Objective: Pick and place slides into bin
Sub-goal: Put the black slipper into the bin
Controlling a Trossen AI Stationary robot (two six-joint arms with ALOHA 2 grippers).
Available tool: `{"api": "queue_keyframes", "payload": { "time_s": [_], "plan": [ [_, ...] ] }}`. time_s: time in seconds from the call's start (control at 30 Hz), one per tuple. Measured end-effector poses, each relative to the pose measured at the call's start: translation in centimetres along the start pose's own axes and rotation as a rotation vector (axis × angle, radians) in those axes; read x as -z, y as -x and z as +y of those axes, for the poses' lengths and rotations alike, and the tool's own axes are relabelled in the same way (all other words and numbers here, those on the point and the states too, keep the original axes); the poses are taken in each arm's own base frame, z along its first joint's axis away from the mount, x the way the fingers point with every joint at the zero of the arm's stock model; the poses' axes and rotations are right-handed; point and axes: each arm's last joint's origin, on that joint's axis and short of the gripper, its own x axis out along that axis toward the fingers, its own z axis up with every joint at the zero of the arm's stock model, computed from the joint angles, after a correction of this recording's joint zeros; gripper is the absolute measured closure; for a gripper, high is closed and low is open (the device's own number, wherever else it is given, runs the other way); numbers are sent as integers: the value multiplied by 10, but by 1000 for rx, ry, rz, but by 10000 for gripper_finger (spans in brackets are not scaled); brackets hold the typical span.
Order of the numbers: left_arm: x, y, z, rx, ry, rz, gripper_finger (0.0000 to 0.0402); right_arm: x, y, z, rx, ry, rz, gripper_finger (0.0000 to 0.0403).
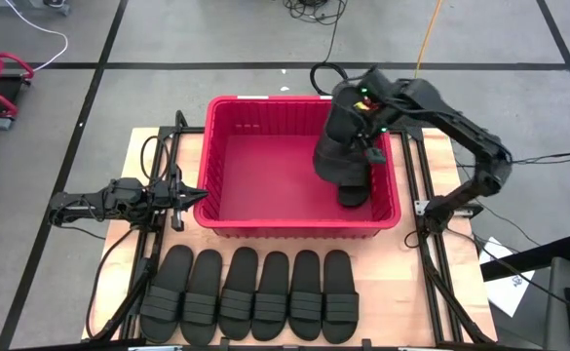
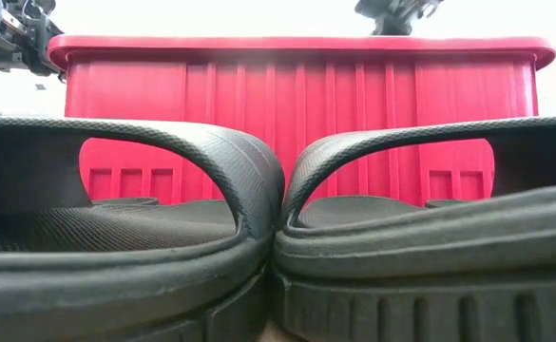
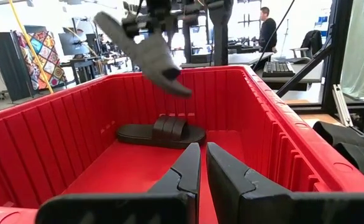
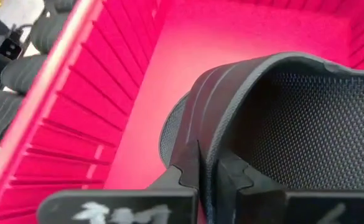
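Note:
The red bin (image 1: 224, 166) stands at the table's middle. One black slide (image 3: 160, 132) lies flat on its floor by the right wall; it also shows in the high view (image 1: 354, 196). My right gripper (image 4: 201, 180) is over the bin's right half, shut on a second slide (image 3: 150, 56). Several more slides (image 1: 255, 294) lie side by side on their soles along the near edge. My left gripper (image 3: 202, 167) waits shut and empty just outside the bin's left wall (image 1: 191, 195). My right gripper pinches the slide's ribbed strap (image 4: 201, 134) at its edge between the two fingers, coming from above. The slide is lifted clear above the bin floor and hangs tilted, one end high and the other end (image 3: 177, 87) lower.
Black frame rails (image 1: 423, 210) run along both sides of the bin. The bin's left half floor (image 1: 255, 175) is bare. The row of slides fills the strip between the bin and the near edge.

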Motion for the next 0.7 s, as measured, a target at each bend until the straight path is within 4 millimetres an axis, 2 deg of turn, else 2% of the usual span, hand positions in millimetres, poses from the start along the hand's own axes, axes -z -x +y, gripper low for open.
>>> {"api": "queue_keyframes", "payload": {
  "time_s": [0.23,0.4,0.7],
  "plan": [
    [0,0,0,0,11,2,371,9,-49,-33,-76,-54,143,400],
    [1,0,0,1,11,11,371,11,-80,-51,-33,-52,229,398],
    [1,0,0,3,-25,19,371,12,-124,-60,-198,-123,178,397]
  ]
}}
